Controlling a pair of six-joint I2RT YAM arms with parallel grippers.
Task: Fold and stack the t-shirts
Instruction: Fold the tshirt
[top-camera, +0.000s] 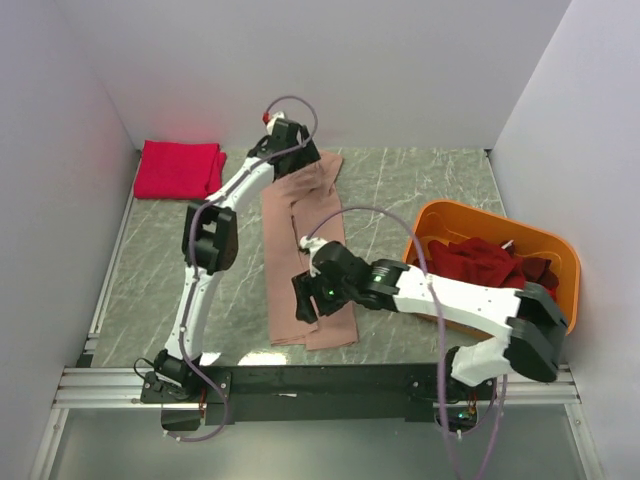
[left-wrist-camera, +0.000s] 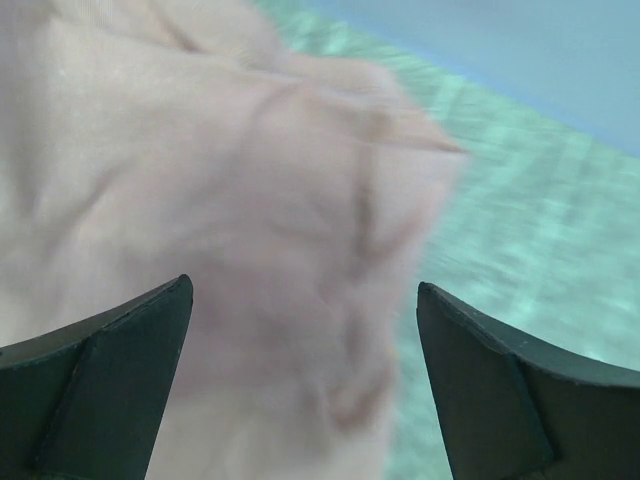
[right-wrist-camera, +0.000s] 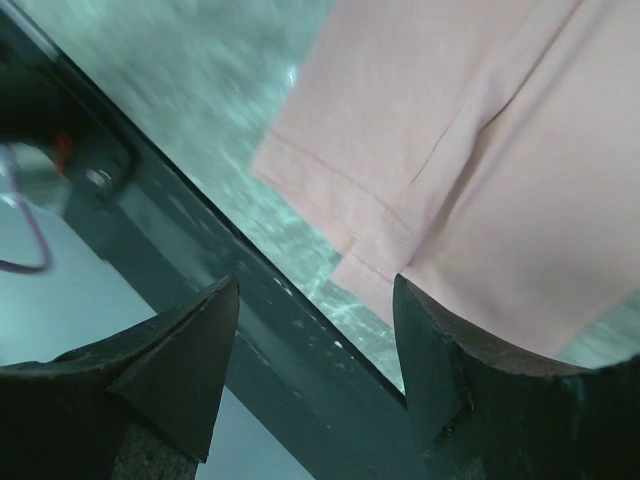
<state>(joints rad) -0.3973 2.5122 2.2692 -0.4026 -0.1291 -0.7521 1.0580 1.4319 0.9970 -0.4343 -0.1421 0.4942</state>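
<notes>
A dusty-pink t-shirt (top-camera: 300, 230) lies folded into a long strip down the middle of the table. My left gripper (top-camera: 300, 160) is open over its far end; the cloth (left-wrist-camera: 250, 200) fills the left wrist view between the spread fingers. My right gripper (top-camera: 305, 295) is open above the strip's near end, whose hem (right-wrist-camera: 400, 220) shows in the right wrist view by the table's front edge. A bright crimson-pink t-shirt (top-camera: 180, 168) lies folded at the far left. Dark red t-shirts (top-camera: 490, 262) are heaped in the orange tub (top-camera: 560, 250).
The black front rail (top-camera: 330, 380) runs along the near table edge, just under my right gripper. White walls close in the left, far and right sides. The orange tub stands at the right edge of the marbled table (top-camera: 420, 190).
</notes>
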